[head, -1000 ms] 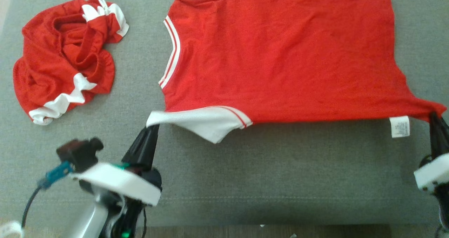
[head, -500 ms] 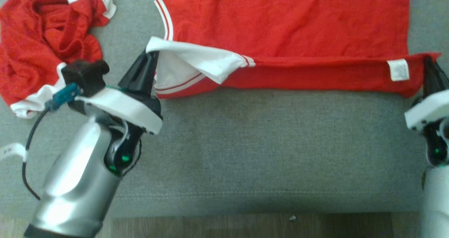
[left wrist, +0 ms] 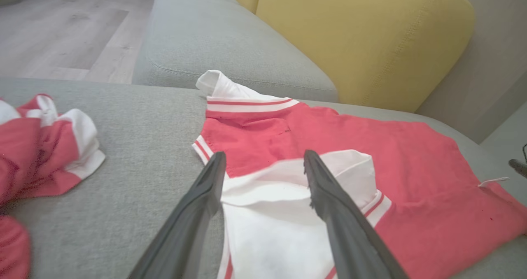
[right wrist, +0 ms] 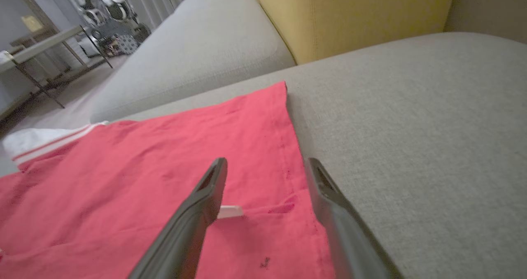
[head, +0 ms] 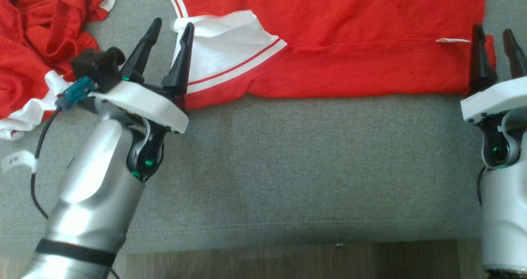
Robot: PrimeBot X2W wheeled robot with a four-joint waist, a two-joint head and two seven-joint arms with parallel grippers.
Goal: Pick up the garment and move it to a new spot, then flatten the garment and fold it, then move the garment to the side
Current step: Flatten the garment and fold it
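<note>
Sofa [head: 308, 155], garment [head: 350, 32] under left hand [head: 172, 24], right hand [head: 493, 32]

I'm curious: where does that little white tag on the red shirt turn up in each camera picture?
Head view: white tag at upper right, just left of the right gripper.
Left wrist view: tag at the far right, standing up off the red shirt.
Right wrist view: tag low centre, beside one dark finger.
Shared landmark: the grey sofa seat.
</note>
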